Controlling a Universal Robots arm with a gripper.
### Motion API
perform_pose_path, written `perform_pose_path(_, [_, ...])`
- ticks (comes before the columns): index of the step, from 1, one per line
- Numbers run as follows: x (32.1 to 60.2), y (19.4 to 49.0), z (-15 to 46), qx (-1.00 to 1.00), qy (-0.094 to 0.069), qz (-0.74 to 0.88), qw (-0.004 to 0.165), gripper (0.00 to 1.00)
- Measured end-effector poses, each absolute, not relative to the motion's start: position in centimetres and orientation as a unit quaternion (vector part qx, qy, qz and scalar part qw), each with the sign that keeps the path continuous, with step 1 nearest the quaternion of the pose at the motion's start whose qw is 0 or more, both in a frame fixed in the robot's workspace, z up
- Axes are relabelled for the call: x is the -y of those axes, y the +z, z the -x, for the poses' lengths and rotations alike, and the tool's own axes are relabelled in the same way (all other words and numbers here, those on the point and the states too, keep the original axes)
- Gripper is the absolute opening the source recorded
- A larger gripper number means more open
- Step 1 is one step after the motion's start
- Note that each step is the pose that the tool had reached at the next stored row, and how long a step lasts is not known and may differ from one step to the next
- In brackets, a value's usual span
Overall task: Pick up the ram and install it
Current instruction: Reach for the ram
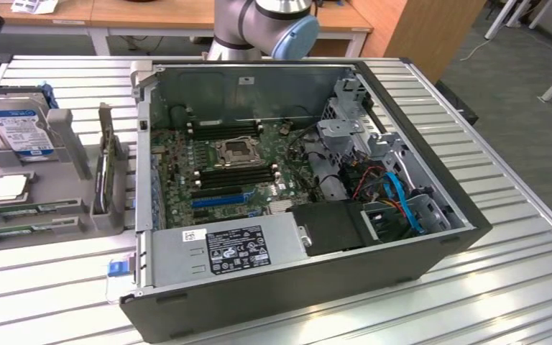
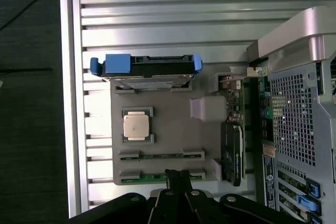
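We find the ram (image 2: 144, 178) standing on its long edge in the outermost slot of the grey holder tray (image 2: 173, 129). The tray sits on the slatted metal counter (image 2: 157, 19), just beside the open computer case (image 1: 305, 287). In the wrist view the pincer (image 2: 177, 174) lines up with the ram's mid-length. Its tips are drawn together with nothing gripped between them, and we cannot tell whether they touch the ram.

A second memory stick (image 2: 161, 156) occupies the neighbouring slot. Next come a processor chip (image 2: 136, 127) and, at the tray's far end, a hard drive (image 2: 144, 72) standing on edge between blue rails. A dark expansion card (image 2: 233, 150) stands upright on the tray side nearest the case.

In the exterior view the case lies on its side with the motherboard (image 1: 175, 162) exposed. Black memory slots (image 1: 223, 129) run on both sides of the processor socket (image 1: 233, 152). A bright-blue slot (image 1: 221, 196) lies between them and the power supply (image 1: 238, 244).
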State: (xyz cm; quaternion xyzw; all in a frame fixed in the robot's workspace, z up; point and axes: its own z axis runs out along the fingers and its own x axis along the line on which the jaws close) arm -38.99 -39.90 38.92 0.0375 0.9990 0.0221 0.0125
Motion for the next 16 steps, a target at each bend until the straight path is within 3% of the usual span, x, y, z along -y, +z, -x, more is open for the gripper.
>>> perform_pose_path(16, [41.2,38.9,38.9,-0.999,0.022,-0.037,0.012,0.10])
